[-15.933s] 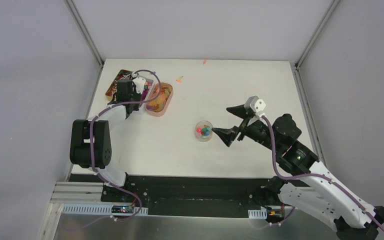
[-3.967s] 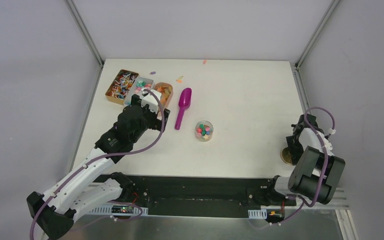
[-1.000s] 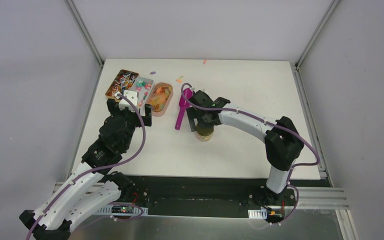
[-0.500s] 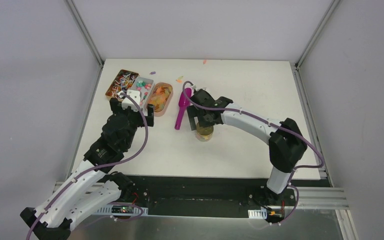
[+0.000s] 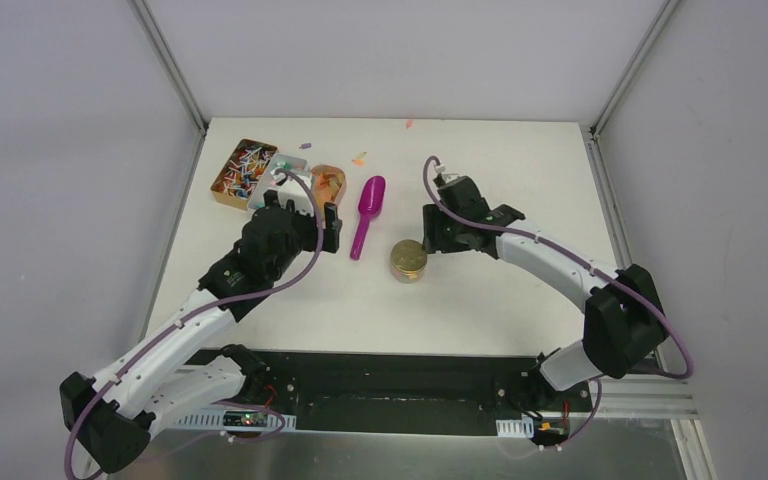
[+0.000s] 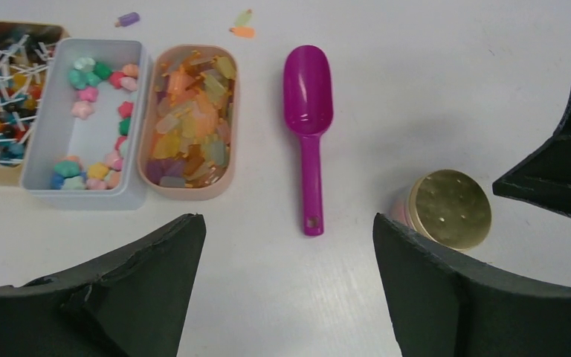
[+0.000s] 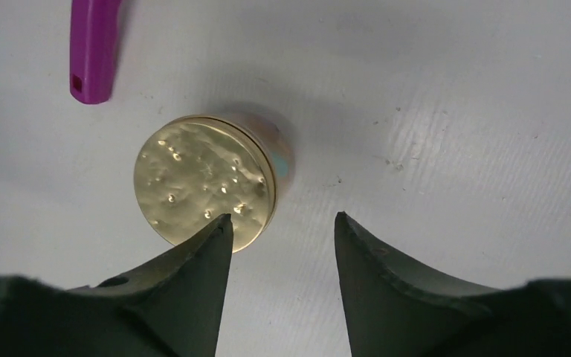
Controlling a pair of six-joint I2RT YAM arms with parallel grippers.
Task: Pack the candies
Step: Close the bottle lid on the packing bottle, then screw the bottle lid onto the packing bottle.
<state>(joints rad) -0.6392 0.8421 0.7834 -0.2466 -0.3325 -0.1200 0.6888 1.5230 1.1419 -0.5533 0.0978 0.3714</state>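
The candies lie in two open trays at the back left: orange-amber pieces [image 6: 189,123] in a peach tray, pink and green ones [image 6: 97,119] in a pale grey tray. A small round jar [image 5: 409,260] stands mid-table with its gold lid [image 7: 204,190] on. The magenta scoop [image 6: 307,111] lies empty between trays and jar. My left gripper [image 6: 286,223] hovers open near the scoop's handle, holding nothing. My right gripper [image 7: 283,217] is open just right of the jar; its left fingertip overlaps the lid's edge in its wrist view and nothing sits between the jaws.
A brown tin of coloured sticks [image 6: 0,97] sits left of the trays. A few loose sweets [image 6: 243,22] lie on the white table [image 5: 500,170] near its far edge. In the top view my left gripper [image 5: 302,215] hides part of the trays.
My right gripper has drawn back to the right off the jar, leaving the gold lid on it, and its jaws have narrowed. My left arm has swung right toward the scoop.
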